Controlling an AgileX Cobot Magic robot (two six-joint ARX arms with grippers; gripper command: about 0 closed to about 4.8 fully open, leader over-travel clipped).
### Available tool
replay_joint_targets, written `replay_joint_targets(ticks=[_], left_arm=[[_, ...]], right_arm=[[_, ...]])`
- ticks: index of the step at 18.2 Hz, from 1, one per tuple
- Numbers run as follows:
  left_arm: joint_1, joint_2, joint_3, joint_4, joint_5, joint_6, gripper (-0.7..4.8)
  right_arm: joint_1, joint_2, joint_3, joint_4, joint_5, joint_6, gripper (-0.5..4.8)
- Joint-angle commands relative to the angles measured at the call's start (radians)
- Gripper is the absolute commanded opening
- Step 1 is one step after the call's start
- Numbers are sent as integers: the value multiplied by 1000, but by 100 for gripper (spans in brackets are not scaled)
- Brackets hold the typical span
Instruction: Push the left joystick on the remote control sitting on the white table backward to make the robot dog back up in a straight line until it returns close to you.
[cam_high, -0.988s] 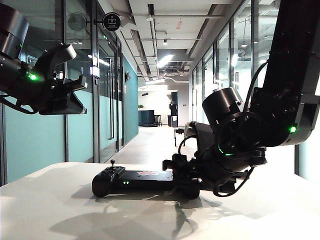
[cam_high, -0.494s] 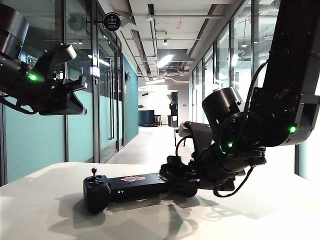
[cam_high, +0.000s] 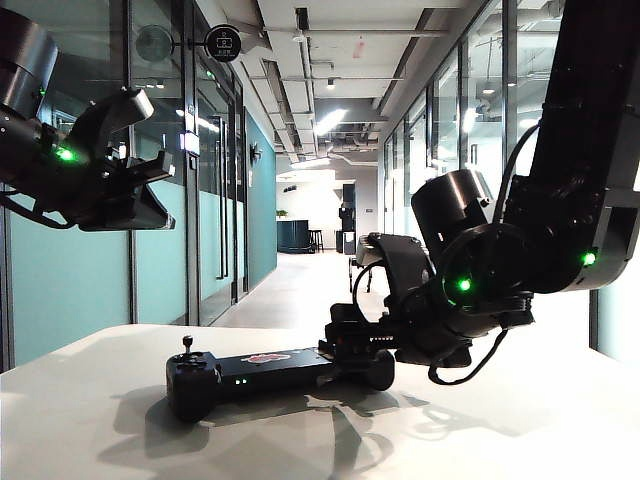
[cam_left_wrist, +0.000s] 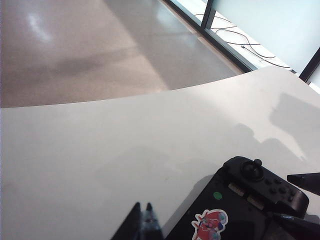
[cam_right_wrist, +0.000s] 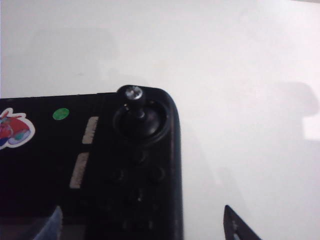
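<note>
In the exterior view, the remote control lies on the white surface, turned at a slant, with the left joystick standing upright at its near-left end. Two small green lights glow on its front edge and a red-and-white sticker sits on its flat middle; no writing on it can be read. The right gripper is low over the controller's right end, but the arm's bulk hides how its jaws stand. The left gripper hangs high on the left, well apart from the controller; its opening cannot be told here. A round sign hangs in the corridor, its text too small to read.

The left wrist view shows the sticker as a red cartoon figure beside a green dot, and two dark gripper tips close together at the frame's edge.

The right wrist view alone shows the right gripper spread wide, fingertips either side of the controller's end, holding nothing, with the other joystick between and beyond them.
</note>
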Motion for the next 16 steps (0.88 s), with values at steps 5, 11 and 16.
replay_joint_targets(ticks=[5, 11, 16], left_arm=[[-1, -3, 3, 5, 11, -20, -6], [-1, -3, 3, 2, 11, -20, -6], [-1, -3, 3, 2, 11, -20, -6]], right_arm=[[2, -3, 3, 14, -29, -2, 323], [2, -3, 3, -16, -29, -4, 323], [2, -3, 3, -21, -29, -50, 294]])
